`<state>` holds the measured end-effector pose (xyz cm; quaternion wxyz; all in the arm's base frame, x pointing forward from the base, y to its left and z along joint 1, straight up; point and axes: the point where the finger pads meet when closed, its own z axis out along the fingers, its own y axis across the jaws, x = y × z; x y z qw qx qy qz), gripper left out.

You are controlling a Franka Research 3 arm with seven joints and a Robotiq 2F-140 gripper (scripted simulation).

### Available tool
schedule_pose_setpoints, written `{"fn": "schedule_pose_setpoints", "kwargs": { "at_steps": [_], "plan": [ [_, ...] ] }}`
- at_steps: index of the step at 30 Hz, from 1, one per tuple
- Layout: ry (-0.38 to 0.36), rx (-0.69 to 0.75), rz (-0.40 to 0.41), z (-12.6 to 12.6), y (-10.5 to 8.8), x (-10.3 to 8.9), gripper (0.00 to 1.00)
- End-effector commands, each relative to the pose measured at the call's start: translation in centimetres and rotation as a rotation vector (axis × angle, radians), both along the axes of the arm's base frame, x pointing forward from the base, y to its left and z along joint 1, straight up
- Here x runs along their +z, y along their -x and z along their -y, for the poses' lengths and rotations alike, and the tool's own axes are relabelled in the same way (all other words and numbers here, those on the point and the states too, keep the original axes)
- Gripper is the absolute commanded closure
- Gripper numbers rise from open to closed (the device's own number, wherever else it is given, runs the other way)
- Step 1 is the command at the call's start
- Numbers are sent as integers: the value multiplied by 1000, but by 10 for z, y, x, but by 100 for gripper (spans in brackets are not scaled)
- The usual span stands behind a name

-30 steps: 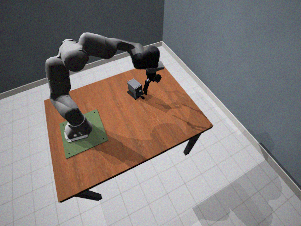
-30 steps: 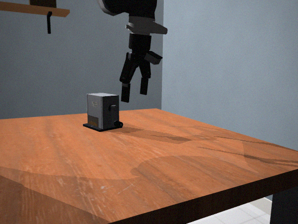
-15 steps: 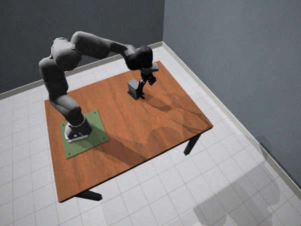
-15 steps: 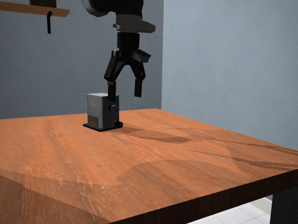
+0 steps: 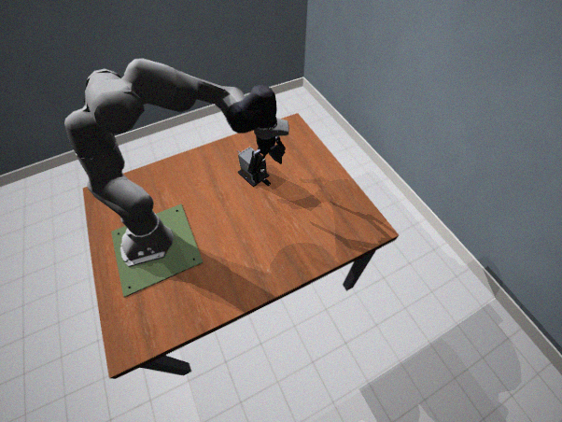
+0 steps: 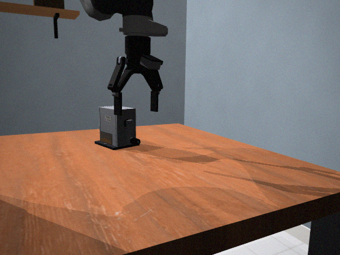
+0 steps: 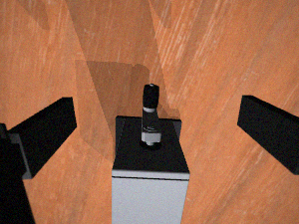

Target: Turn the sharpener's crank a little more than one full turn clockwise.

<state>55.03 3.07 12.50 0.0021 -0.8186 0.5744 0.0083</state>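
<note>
Hand (image 6: 135, 105) spread wide, grasping nothing, pointing down over sharpener (image 6: 117, 127). One finger (image 6: 117, 104) overlaps box top edge in exterior view; other finger (image 6: 154, 101) hangs in free air off crank side. Wrist view: crank (image 7: 150, 115) centred between fingers, touching neither, knob end pointing away from box top. Sharpener upright on dark base, toward far side of wooden tabletop (image 5: 243, 243). Arm's foot on green plate (image 5: 187, 233), well apart from sharpener.

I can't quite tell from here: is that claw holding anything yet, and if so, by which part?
Nothing is held. The gripper hangs wide open above the sharpener, its fingers apart on either side of the crank, touching neither.
</note>
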Motion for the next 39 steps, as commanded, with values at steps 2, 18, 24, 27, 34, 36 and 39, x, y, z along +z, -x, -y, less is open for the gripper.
{"fn": "schedule_pose_setpoints", "kwargs": {
  "at_steps": [2,18,24,27,34,36,39],
  "plan": [
    [14,-82,11,1,-2,1,0],
    [14,-82,11,1,-2,1,0],
    [14,-82,11,1,-2,1,0],
    [14,-82,11,1,-2,1,90],
    [14,-82,11,1,-2,1,90],
    [14,-82,11,1,-2,1,90],
    [14,-82,11,1,-2,1,90]
  ]
}}
